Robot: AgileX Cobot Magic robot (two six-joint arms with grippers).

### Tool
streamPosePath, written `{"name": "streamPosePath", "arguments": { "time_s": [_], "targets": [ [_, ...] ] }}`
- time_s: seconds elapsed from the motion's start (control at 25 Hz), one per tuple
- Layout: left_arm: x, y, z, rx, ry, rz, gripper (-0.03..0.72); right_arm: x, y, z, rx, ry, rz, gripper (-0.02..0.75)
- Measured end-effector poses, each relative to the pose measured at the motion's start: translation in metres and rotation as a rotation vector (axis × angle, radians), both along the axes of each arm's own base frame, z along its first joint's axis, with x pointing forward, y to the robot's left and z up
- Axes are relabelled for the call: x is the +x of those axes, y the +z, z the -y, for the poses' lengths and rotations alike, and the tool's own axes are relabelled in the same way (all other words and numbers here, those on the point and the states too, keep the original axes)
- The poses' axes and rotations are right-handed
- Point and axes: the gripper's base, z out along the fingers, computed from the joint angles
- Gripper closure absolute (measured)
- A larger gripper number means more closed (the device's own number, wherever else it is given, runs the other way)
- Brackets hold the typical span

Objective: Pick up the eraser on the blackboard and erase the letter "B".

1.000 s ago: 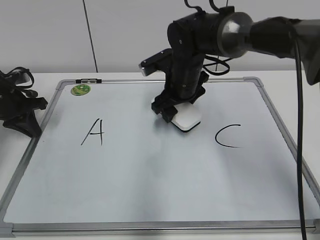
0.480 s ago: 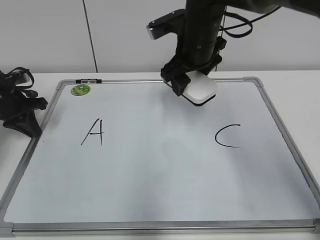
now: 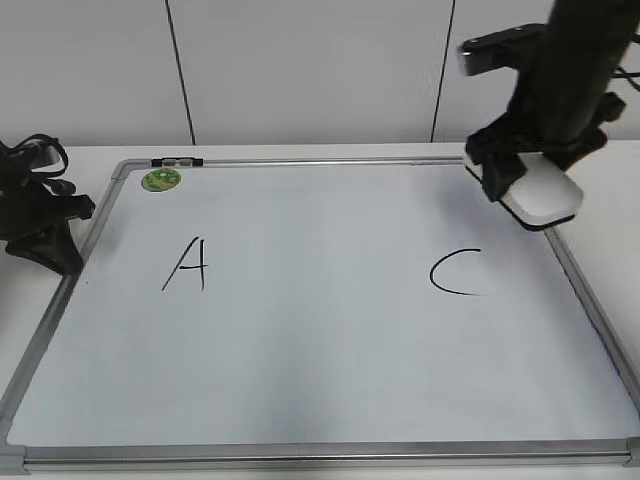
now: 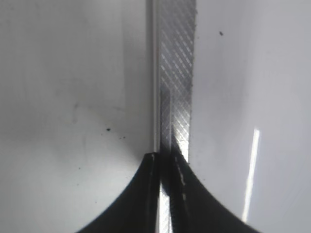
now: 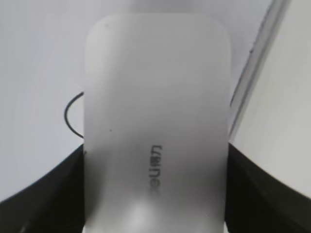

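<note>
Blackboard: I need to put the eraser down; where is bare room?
Bare stretch on the blackboard between the "A" and "C", and all below them. Crowded: top-left by the green magnet, right edge under the right gripper.

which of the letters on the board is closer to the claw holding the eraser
The C, on the right half of the blackboard, just below the right claw and its eraser. The A sits far off on the left half.

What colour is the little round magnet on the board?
The small round magnet is green with yellowish markings, clearest in the exterior view.
</note>
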Motion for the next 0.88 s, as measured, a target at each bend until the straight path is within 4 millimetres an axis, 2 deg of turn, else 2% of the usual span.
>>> {"name": "streamPosePath", "arguments": {
  "time_s": [0.16,0.4,0.72,0.88],
  "targets": [
    [0.0,0.0,0.0,0.0,0.0,0.0,0.666,-0.019,-0.009,0.037,0.061,-0.117,0.037,0.2],
    [0.0,0.0,0.0,0.0,0.0,0.0,0.666,-0.035,-0.046,0.069,0.101,-0.219,0.014,0.2],
    [0.0,0.0,0.0,0.0,0.0,-0.002,0.666,-0.028,-0.057,0.084,0.141,-0.274,0.108,0.2],
    [0.0,0.0,0.0,0.0,0.0,-0.002,0.666,-0.022,-0.075,0.084,0.141,-0.277,0.086,0.2]
  ]
}}
